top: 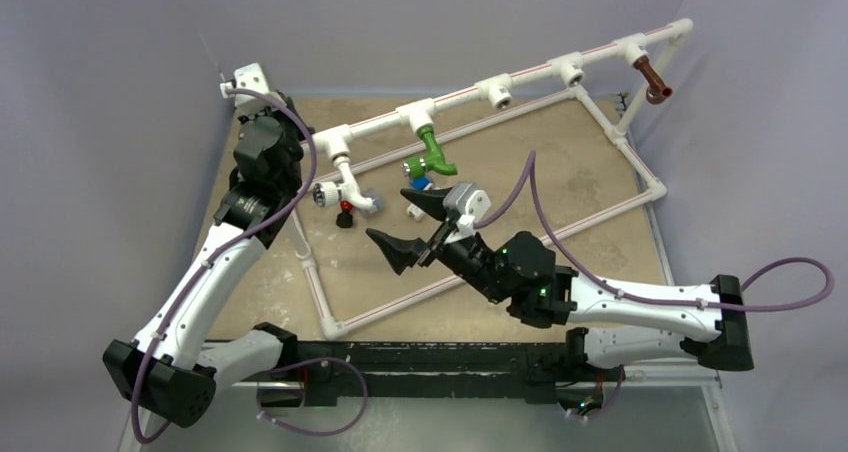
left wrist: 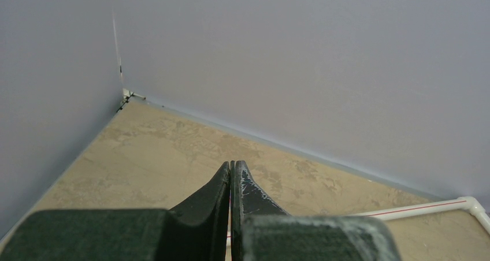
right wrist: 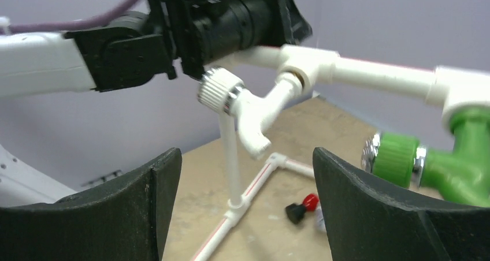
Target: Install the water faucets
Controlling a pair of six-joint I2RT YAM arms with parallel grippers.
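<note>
Right end effector [top: 390,215] spread wide near green faucet [top: 432,152]; left end effector [left wrist: 231,167] pressed together.

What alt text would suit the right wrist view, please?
The open right end effector frames a white faucet with a ribbed knob, fitted to the white pipe frame. A green faucet hangs from the same pipe at the right edge, the black end of the left arm sits above, and a small red-and-black piece lies on the tan table.

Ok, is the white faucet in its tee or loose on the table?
In: the white faucet hangs above the table, stem seated in the tee fitting. Tightness: cannot tell.
</note>
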